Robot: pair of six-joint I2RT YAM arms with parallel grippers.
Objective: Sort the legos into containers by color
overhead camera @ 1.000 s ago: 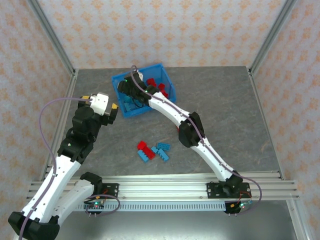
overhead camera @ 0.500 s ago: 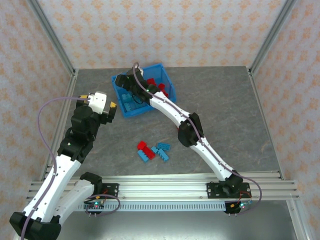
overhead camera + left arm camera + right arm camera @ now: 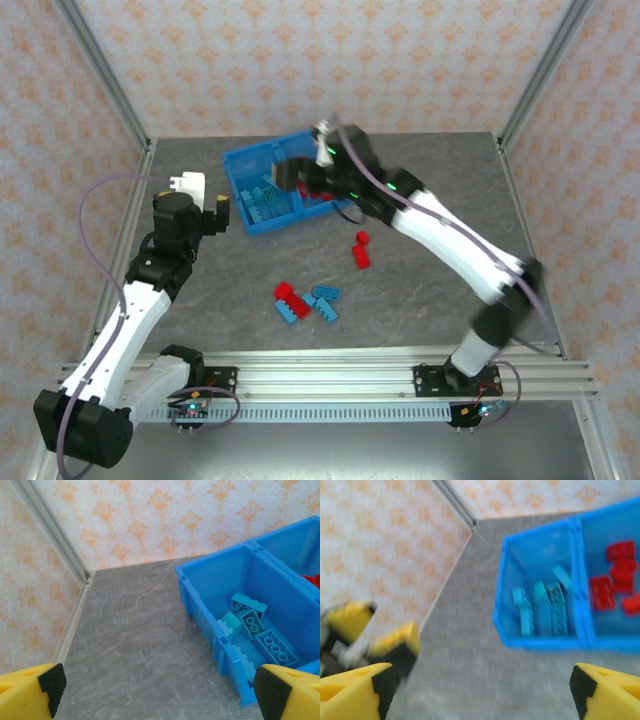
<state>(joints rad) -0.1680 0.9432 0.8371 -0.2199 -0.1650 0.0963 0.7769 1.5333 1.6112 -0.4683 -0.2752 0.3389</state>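
**Counter** (image 3: 450,200): grey slab carrying the whole job. The work is sitting in its far-left part, where both arms are reaching it.

**Right arm** (image 3: 455,240): stretching across to the bin, with its wrist hanging over the right side. The right jaws are standing wide apart with nothing between them. The wrist view is blurred, but the gap is plainly empty. Judgement: no piece is being carried at this point.

**Left arm** (image 3: 135,300): hovering just beside the bin's left wall. The left jaws are spread fully and holding nothing, and they are facing the blue side. It is probably keeping out of its partner's way.

**Bin** (image 3: 232,180): lying slightly askew near the back wall, with a divider making two containers.
- The left compartment (image 3: 215,585) is taking the light blue bricks (image 3: 255,625).
- The right compartment (image 3: 605,530) is taking the red bricks (image 3: 615,575).
- No strays are showing in either, so the colour rule is holding.

**Loose legos**: these are waiting on the counter between the bin and the arm bases.
- Two red pieces (image 3: 360,257) are lying nearer the bin.
- A mixed cluster (image 3: 300,302) of red and blue is lying closer in.

Judgement: the sort is well along but unfinished.
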